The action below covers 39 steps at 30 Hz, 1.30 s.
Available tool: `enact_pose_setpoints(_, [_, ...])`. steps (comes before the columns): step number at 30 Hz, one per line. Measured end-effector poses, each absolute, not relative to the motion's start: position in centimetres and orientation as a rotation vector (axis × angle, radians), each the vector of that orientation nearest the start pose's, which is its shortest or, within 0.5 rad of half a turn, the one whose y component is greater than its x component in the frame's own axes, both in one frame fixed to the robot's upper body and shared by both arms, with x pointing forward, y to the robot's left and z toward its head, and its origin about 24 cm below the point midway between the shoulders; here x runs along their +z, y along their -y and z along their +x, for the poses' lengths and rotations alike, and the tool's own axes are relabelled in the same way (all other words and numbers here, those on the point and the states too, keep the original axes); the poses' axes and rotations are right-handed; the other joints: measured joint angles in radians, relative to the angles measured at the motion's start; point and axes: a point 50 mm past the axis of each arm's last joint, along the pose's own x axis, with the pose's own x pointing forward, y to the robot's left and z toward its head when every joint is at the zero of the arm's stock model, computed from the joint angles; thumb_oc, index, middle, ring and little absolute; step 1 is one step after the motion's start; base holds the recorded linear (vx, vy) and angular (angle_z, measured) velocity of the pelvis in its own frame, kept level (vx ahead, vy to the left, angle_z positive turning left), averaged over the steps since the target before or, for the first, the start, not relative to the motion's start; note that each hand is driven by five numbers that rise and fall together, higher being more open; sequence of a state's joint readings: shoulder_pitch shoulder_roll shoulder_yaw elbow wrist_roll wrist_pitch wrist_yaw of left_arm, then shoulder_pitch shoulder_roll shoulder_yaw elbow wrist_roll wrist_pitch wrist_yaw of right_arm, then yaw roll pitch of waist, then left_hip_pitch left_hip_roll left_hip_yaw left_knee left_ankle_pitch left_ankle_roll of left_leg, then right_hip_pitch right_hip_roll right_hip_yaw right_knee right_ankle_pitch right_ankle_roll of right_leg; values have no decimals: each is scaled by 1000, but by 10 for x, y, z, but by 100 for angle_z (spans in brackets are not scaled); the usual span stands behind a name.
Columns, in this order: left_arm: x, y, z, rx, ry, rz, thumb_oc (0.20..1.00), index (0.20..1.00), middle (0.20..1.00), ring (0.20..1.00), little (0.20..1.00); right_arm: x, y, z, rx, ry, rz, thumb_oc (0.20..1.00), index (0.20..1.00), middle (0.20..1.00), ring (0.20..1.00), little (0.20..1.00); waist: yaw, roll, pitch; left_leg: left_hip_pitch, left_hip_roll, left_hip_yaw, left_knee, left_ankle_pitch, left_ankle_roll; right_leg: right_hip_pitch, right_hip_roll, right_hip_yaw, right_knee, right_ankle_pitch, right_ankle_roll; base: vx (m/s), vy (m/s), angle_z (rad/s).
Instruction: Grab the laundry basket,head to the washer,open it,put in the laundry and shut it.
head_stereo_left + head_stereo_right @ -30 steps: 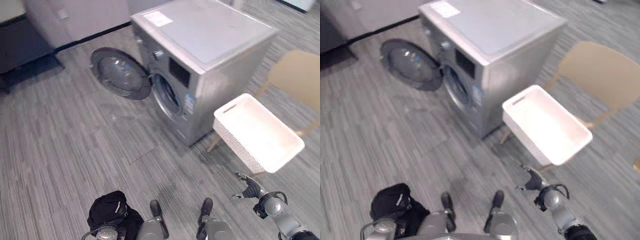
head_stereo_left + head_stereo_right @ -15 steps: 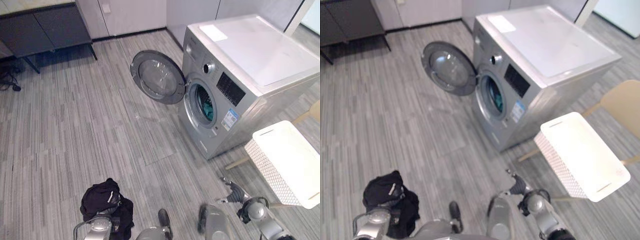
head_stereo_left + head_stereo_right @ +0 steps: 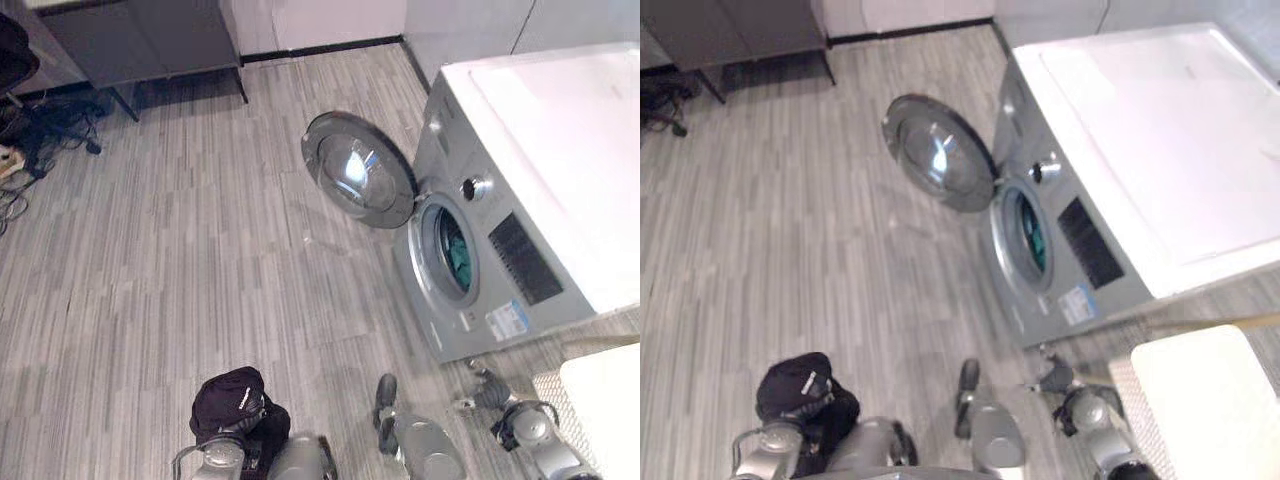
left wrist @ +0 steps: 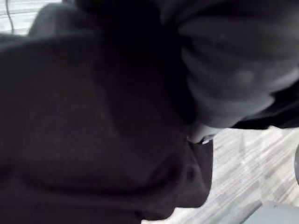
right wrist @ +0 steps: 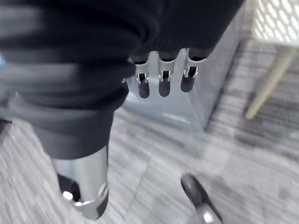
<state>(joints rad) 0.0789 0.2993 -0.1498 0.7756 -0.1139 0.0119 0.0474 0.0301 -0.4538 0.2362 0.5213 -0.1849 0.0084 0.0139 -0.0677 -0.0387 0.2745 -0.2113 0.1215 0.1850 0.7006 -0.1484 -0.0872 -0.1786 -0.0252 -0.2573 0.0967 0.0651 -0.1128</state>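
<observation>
Your washer (image 3: 520, 230) sits at right, door (image 3: 358, 182) swung wide, teal laundry (image 3: 459, 258) in the drum. White basket (image 3: 1200, 400) near right. Left hand (image 3: 222, 455) buried in a black garment (image 3: 228, 400), grip unreadable. Right hand (image 5: 161, 77) empty, fingers straight.

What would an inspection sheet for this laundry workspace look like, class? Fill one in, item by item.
Surface: grey striped plank floor.
Job's things: silver washer, its round door swung open, teal laundry in the drum; white laundry basket beside the washer, on a stand with pale wooden legs.
Clutter: cords on the floor by the cabinet.
Hands: left hand wrapped in a black garment, fingers hidden; right hand low near the washer's front, fingers straight, holding nothing.
Cables: dark cords on the floor by the cabinet.
Surroundings: dark cabinet on legs, pale wall panels.
</observation>
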Motion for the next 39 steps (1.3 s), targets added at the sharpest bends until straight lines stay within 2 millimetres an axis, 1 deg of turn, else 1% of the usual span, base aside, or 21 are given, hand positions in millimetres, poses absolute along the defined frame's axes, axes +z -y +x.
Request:
enact_pose_setpoints(3, [-108, -233, 174, 62, -790, 258, 200, 200, 200, 200, 200, -70, 237, 203, 183, -604, -676, 1000, 1000, 1000, 1000, 1000, -13, -40, 12, -45, 4, -14, -433, 18, 16, 92, 18, 53, -90, 12, 24, 344, 224, -59])
enact_pose_setpoints(4, [-104, -234, 177, 63, -766, 264, 200, 200, 200, 200, 200, -75, 229, 199, 208, -619, -666, 1000, 1000, 1000, 1000, 1000, 2, -56, 9, -34, -21, -114, -614, 71, 11, 134, 29, 111, -125, 10, 36, 320, 262, -96])
enact_pose_setpoints(6, [-102, -236, 179, 62, -749, 270, 200, 200, 200, 200, 200, -78, 222, 199, 234, -620, -651, 1000, 1000, 1000, 1000, 1000, 19, -55, 7, -55, -15, -226, -676, 134, 1, 155, 51, 170, -127, 8, 46, 339, 344, -152])
enact_pose_setpoints(7, [-105, -239, 172, 69, -771, 275, 200, 200, 200, 200, 200, -79, 217, 202, 245, -615, -642, 1000, 1000, 1000, 1000, 1000, 35, -47, 3, -56, -25, -396, -705, 158, -6, 168, 73, 245, -123, -4, 63, 285, 327, -183])
enact_pose_setpoints(8, [-105, -239, 172, 68, -770, 274, 200, 200, 200, 200, 200, -79, 218, 202, 247, -612, -643, 1000, 1000, 1000, 1000, 1000, 40, -38, 2, -72, -28, -406, -688, 193, -5, 175, 83, 271, -125, -9, 67, 299, 381, -158])
enact_pose_setpoints(11, [-111, -227, 169, 42, -792, 253, 200, 200, 200, 200, 200, -87, 242, 184, 168, -700, -646, 1000, 1000, 1000, 1000, 1000, -15, 27, -27, -43, -26, -338, -643, 204, 51, 221, 98, 303, -102, -74, 101, 149, 352, -82])
enact_pose_setpoints(13, [-109, -236, 168, 43, -797, 289, 200, 200, 200, 200, 200, -91, 240, 180, 166, -714, -641, 1000, 1000, 1000, 1000, 1000, -7, -10, -49, 7, -38, -212, -674, 253, 43, 135, 46, 338, 46, -147, 127, 52, 240, -143])
enact_pose_setpoints(15, [-100, -246, 178, 52, -766, 326, 200, 200, 200, 200, 200, -87, 235, 185, 170, -680, -634, 1000, 1000, 1000, 1000, 1000, -30, -37, -53, 31, -87, -121, -692, 258, 101, 101, -50, 242, 104, -166, 161, 68, 400, -111])
enact_pose_setpoints(17, [-91, -254, 188, 61, -729, 354, 200, 200, 200, 200, 200, -86, 225, 191, 189, -664, -620, 1000, 1000, 1000, 1000, 1000, -7, -46, -48, 76, -94, -4, -713, 246, 129, 48, -118, 126, 173, -164, 168, 57, 212, -153])
enact_pose_setpoints(19, [-87, -256, 192, 70, -706, 366, 200, 200, 200, 200, 200, -77, 212, 201, 219, -593, -609, 1000, 1000, 1000, 1000, 1000, -2, -14, -34, 140, -116, 51, -729, 219, 143, 47, -179, 5, 186, -168, 180, 113, 235, -144])
enact_pose_setpoints(22, [-92, -260, 182, 72, -735, 389, 200, 200, 200, 200, 200, -77, 211, 201, 240, -590, -618, 1000, 1000, 1000, 1000, 1000, -12, -43, -55, 179, -155, 180, -768, 186, 132, -12, -153, -132, 192, -158, 182, 210, 20, -113])
enact_pose_setpoints(23, [-96, -257, 174, 73, -754, 376, 200, 200, 200, 200, 200, -76, 212, 202, 239, -593, -621, 1000, 1000, 1000, 1000, 1000, -7, -33, -59, 189, -136, 259, -775, 184, 131, -18, -157, -202, 205, -175, 159, 291, -163, -149])
enact_pose_setpoints(24, [-99, -257, 162, 74, -772, 368, 200, 200, 200, 200, 200, -73, 212, 204, 233, -571, -615, 1000, 1000, 1000, 1000, 1000, 8, -37, -64, 179, -108, 318, -721, 138, 105, -41, -143, -162, 221, -183, 152, 91, -173, -123])
enact_pose_setpoints(26, [-100, -254, 162, 71, -775, 360, 200, 200, 200, 200, 200, -73, 218, 201, 213, -583, -618, 1000, 1000, 1000, 1000, 1000, -8, -39, -70, 172, -99, 334, -679, 112, 92, -31, -134, -137, 200, -168, 149, 23, -155, -75])
enact_pose_setpoints(27, [-99, -252, 164, 67, -767, 360, 200, 200, 200, 200, 200, -78, 220, 196, 207, -614, -620, 1000, 1000, 1000, 1000, 1000, -7, -30, -75, 151, -56, 353, -601, 96, 47, -36, -104, -152, 227, -192, 113, -13, -104, -53])
enact_pose_setpoints(29, [-97, -251, 171, 60, -752, 370, 200, 200, 200, 200, 200, -82, 221, 190, 205, -636, -615, 1000, 1000, 1000, 1000, 1000, 16, -62, -94, 58, -34, 228, -403, 80, 60, -30, -91, -112, 177, -165, 65, -24, -33, -68])
enact_pose_setpoints(31, [-93, -240, 181, 28, -711, 364, 200, 200, 200, 200, 200, -76, 232, 196, 177, -618, -656, 1000, 1000, 1000, 1000, 1000, 31, -34, -87, 20, -34, 72, -359, 57, 45, -27, -58, -85, 128, -145, 66, -91, 18, -67])
enact_pose_setpoints(32, [-93, -240, 181, 28, -711, 364, 200, 200, 200, 200, 200, -76, 232, 196, 177, -618, -656, 1000, 1000, 1000, 1000, 1000, 31, -34, -87, 20, -34, 72, -359, 57, 45, -27, -58, -85, 128, -145, 66, -99, 28, -46])
enact_pose_setpoints(33, [-85, -230, 200, 20, -651, 353, 200, 200, 200, 200, 200, -70, 239, 204, 152, -598, -679, 1000, 1000, 1000, 1000, 1000, 13, -30, -54, -22, -41, -11, -364, 43, 37, -32, -41, -53, 107, -128, 49, -36, 40, -27])
enact_pose_setpoints(38, [-52, -222, 248, 27, -482, 370, 200, 200, 200, 200, 200, -58, 241, 225, 107, -540, -684, 1000, 1000, 1000, 1000, 1000, 12, -5, 37, -117, -24, -56, -493, 98, 46, -106, -6, 3, 100, -86, 53, -82, 106, -57])
enact_pose_setpoints(39, [-43, -220, 258, 41, -435, 377, 200, 200, 200, 200, 200, -50, 243, 233, 80, -502, -679, 1000, 1000, 1000, 1000, 1000, -8, 6, 62, -140, -31, -56, -486, 102, 52, -189, -7, 31, 190, -104, 63, -91, 156, -65])
